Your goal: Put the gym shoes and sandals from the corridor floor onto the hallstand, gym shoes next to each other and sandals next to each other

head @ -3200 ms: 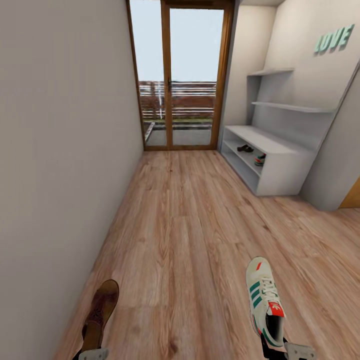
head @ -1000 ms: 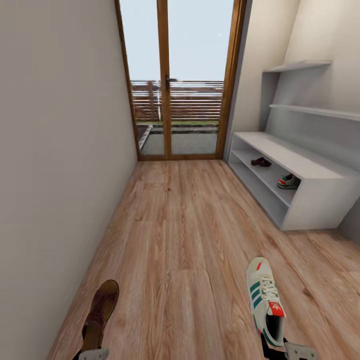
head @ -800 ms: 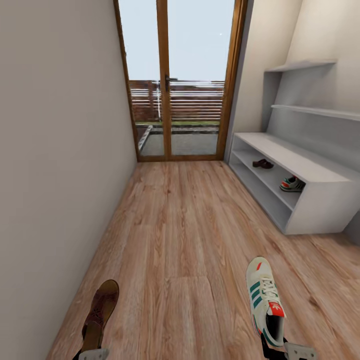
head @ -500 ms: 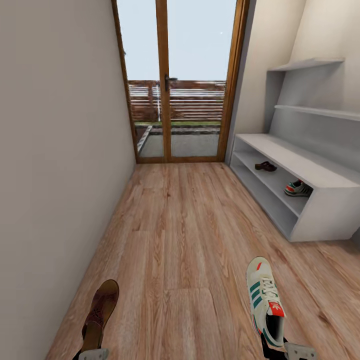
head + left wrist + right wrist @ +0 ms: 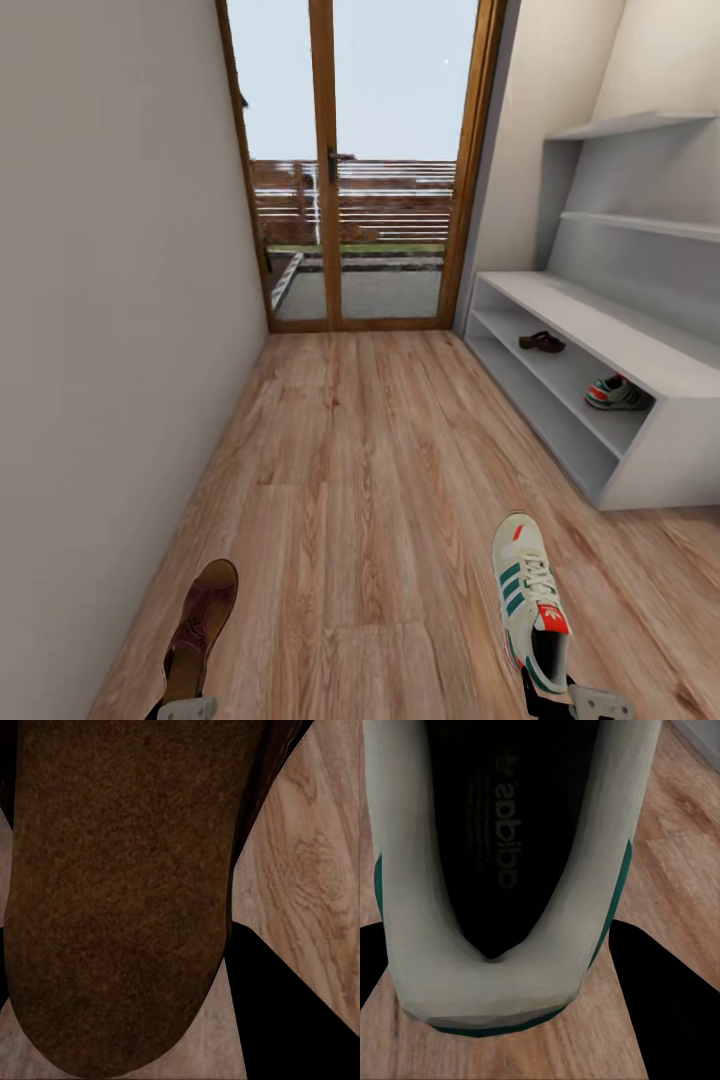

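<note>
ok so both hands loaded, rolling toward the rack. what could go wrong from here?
1. The right gripper holds the gym shoe by its heel end, toe far out; it could swing or slip.
2. The left gripper's sandal is carried close to the wall; a turn might clip it.
3. On the hallstand, the shelved sandal and shelved sneaker sit apart; careless placement could knock them or break the pairing.

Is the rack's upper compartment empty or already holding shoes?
Holding shoes: one brown sandal and one gym shoe sit apart on the hallstand's upper shelf.
</note>
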